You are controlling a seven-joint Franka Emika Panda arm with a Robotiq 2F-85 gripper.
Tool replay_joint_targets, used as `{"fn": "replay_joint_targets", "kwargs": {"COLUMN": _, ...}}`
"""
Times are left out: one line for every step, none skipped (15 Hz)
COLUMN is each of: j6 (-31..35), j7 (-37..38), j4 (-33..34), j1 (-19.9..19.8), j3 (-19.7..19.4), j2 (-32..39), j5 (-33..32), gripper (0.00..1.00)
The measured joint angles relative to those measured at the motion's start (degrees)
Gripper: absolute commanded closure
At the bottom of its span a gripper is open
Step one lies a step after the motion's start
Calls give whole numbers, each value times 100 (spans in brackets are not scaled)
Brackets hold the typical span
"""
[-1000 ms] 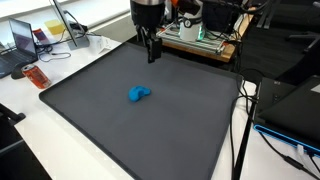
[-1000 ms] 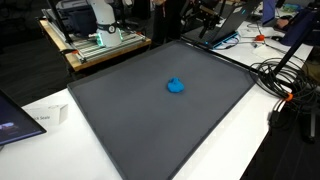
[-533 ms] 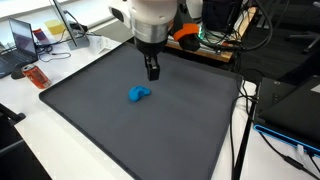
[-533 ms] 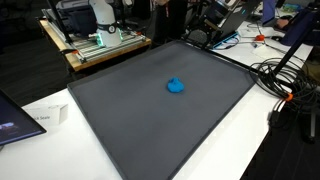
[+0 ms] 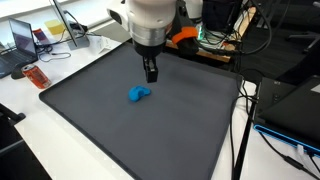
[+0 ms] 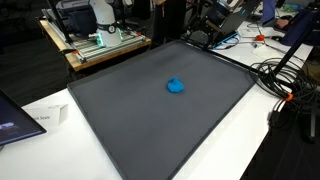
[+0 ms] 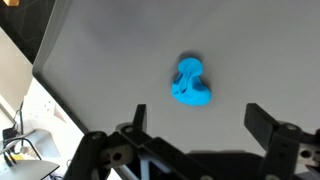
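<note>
Blue toy (image 7: 191, 84) small, lumpy, lying on dark mat (image 7: 120, 60)

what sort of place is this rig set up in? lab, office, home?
Most likely a robotics lab or workshop: a laptop, loose cables and a machine on a wooden cart crowd round a dark work mat holding one small blue object.
</note>
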Motion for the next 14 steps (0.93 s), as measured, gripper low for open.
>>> {"fn": "replay_joint_targets", "kwargs": {"j6": -69, "j7": 25, "j4": 27, "j1": 2, "j3": 1, "j2": 24, "j5": 4, "gripper": 0}}
{"fn": "replay_joint_targets", "kwargs": {"j6": -186, "j7": 64, "j4": 92, "j1": 9, "j3": 3, "j2": 66, "j5": 7, "gripper": 0}}
{"fn": "replay_joint_targets", "kwargs": {"j6": -330, "j7": 122, "j4": 177, "j1": 24, "j3": 3, "j2": 121, "j5": 7, "gripper": 0}}
{"fn": "replay_joint_targets", "kwargs": {"j6": -513, "j7": 195, "j4": 295, "j1": 47, "j3": 3, "j2": 192, "j5": 7, "gripper": 0}}
{"fn": "replay_joint_targets", "kwargs": {"j6": -696, "j7": 277, "j4": 422, "j1": 75, "j3": 3, "j2": 272, "j5": 8, "gripper": 0}}
{"fn": "replay_joint_targets", "kwargs": {"j6": -849, "j7": 345, "j4": 552, "j1": 105, "j3": 3, "j2": 355, "j5": 8, "gripper": 0}}
{"fn": "replay_joint_targets", "kwargs": {"j6": -919, "j7": 433, "j4": 674, "j1": 137, "j3": 3, "j2": 440, "j5": 7, "gripper": 0}}
{"fn": "replay_joint_targets", "kwargs": {"j6": -958, "j7": 533, "j4": 800, "j1": 167, "j3": 3, "j2": 531, "j5": 7, "gripper": 0}}
{"fn": "replay_joint_targets", "kwargs": {"j6": -985, "j7": 620, "j4": 922, "j1": 195, "j3": 3, "j2": 627, "j5": 7, "gripper": 0}}
{"fn": "replay_joint_targets", "kwargs": {"j6": -988, "j7": 720, "j4": 1040, "j1": 219, "j3": 2, "j2": 724, "j5": 7, "gripper": 0}}
{"fn": "replay_joint_targets", "kwargs": {"j6": -989, "j7": 824, "j4": 1162, "j1": 242, "j3": 2, "j2": 828, "j5": 8, "gripper": 0}}
{"fn": "replay_joint_targets", "kwargs": {"j6": -989, "j7": 938, "j4": 1282, "j1": 264, "j3": -1, "j2": 938, "j5": 8, "gripper": 0}}
{"fn": "replay_joint_targets", "kwargs": {"j6": -989, "j7": 1058, "j4": 1398, "j1": 286, "j3": -9, "j2": 1051, "j5": 7, "gripper": 0}}
{"fn": "replay_joint_targets", "kwargs": {"j6": -990, "j7": 1187, "j4": 1514, "j1": 308, "j3": -26, "j2": 1171, "j5": 7, "gripper": 0}}
